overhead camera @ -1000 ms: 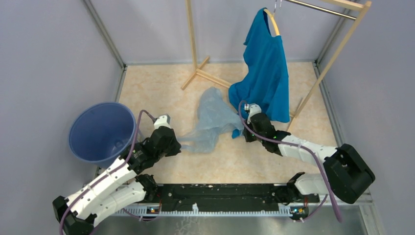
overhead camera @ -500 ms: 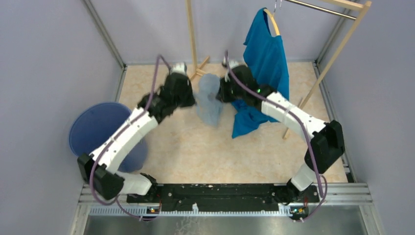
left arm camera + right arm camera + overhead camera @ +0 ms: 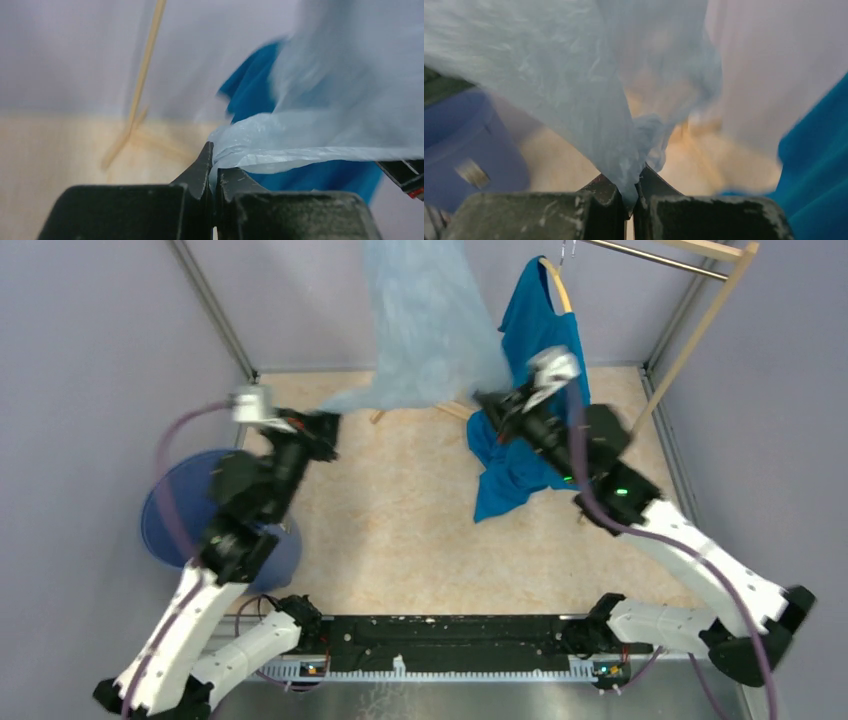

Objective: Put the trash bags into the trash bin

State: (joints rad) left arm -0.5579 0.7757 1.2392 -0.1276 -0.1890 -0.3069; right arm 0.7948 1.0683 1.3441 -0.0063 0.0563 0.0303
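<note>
My left gripper [image 3: 214,166] and right gripper [image 3: 633,194] are clamped on the trash bag [image 3: 425,330], held up beside the trash bin [image 3: 150,515], not yet inside.

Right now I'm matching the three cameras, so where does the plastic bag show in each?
Top view: bag billows high at top centre.
Left wrist: centre to right edge, pinched in the left gripper.
Right wrist: fans up and left from the right gripper.
Shared landmark: the blue T-shirt, visible in all three.
</note>
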